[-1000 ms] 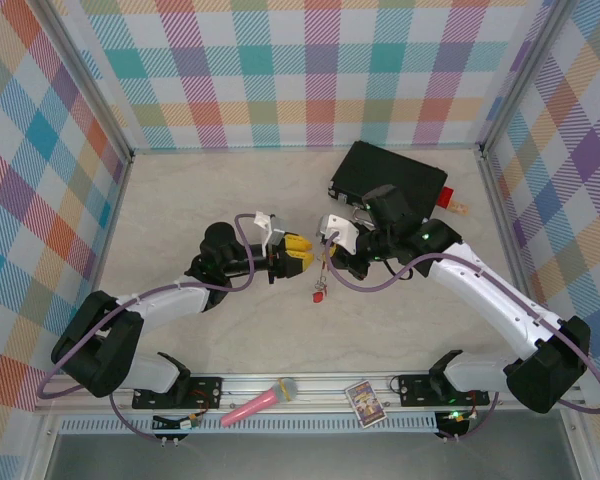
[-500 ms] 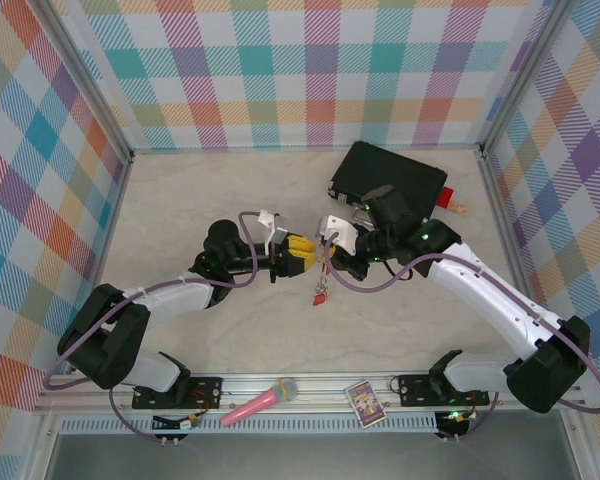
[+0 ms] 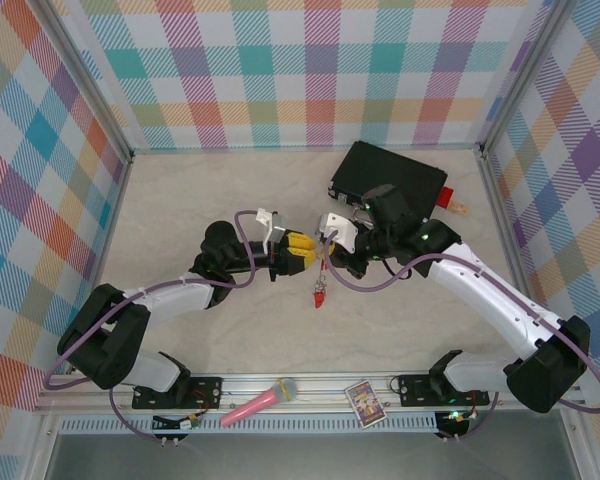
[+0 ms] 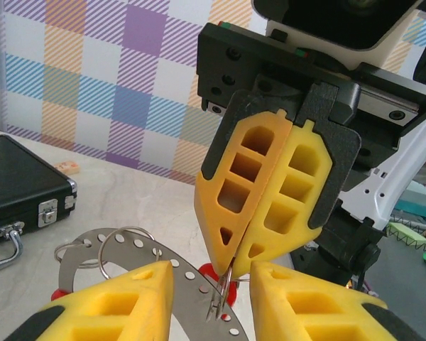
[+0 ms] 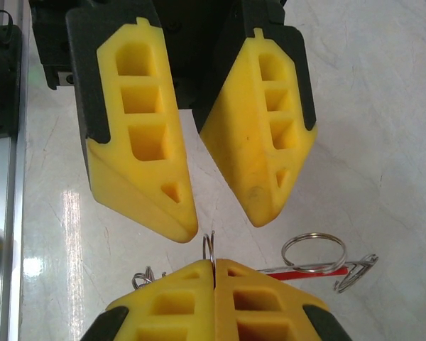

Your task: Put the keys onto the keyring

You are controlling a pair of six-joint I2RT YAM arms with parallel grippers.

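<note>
From above, you have the two grippers meeting tip to tip over the middle of the table (image 3: 180, 200), the left gripper (image 3: 302, 253) coming in from the left and the right gripper (image 3: 326, 256) from the right. A red key (image 3: 319, 296) hangs just below them, and a black case (image 3: 390, 180) lies behind the right arm. From the left wrist, your own yellow fingers (image 4: 121, 302) stand a narrow gap apart. Facing them, the right gripper's fingers are pressed together on a thin wire loop (image 4: 219, 302) that sits in that gap. The keyring (image 4: 188, 273), a grey perforated band with red at its ends, curves away to the left from that pinch and carries a small wire ring (image 4: 121, 245). From the right wrist, your fingers (image 5: 177, 302) are closed flat on the wire loop, which stands up between them. The left gripper's two fingertips sit apart, one on either side above it, not touching it. The keyring shows edge-on to the right as a red strip.
</note>
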